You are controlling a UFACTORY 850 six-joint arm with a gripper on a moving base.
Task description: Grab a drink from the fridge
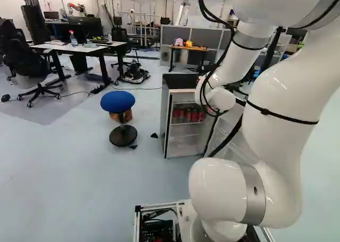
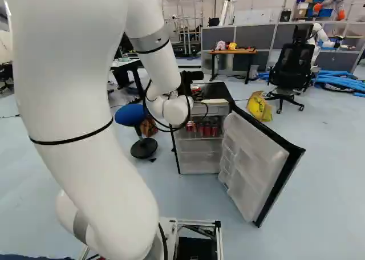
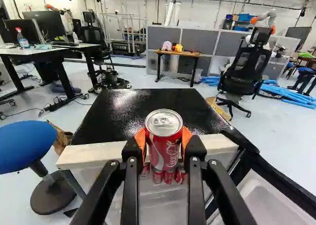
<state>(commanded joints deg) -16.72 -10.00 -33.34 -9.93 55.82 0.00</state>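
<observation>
Right base view: to be listed first, the white arm (image 2: pixel 85 129), bent forward over the fridge (image 2: pixel 215 90) at twelve o'clock from the base, apparently to work at the compartment from the front. Also recorded: the fridge door (image 2: pixel 254 166), standing wide open to four o'clock of the cabinet, leaving room for access to the shelves and, presumably, needing to be shut at the close of the job. In the left base view, the blue stool (image 1: pixel 117 101), at nine o'clock from the fridge and well apart from it; not judged an obstruction.

In the wrist view, the gripper (image 3: pixel 164 137): closed on a red drink can (image 3: pixel 163 151), grasped from both sides. Can upright, lid uppermost, just off the fridge's front edge, outside the compartment — held level probably to guard against tipping. At six o'clock below it, the remaining cans (image 3: pixel 169 177), grouped on an inner shelf, likely so placed for easy reach and chilling. Smallest item: the orange pads (image 3: pixel 140 140), at nine and three o'clock on the can's wall, pressed there presumably for friction without crushing thin metal.

Assessment: grab judged complete; carrying away next. Advised — lift and retreat smoothly, avoiding contact with door or cabinet edge. Risk: slip or denting under uneven pressure.
</observation>
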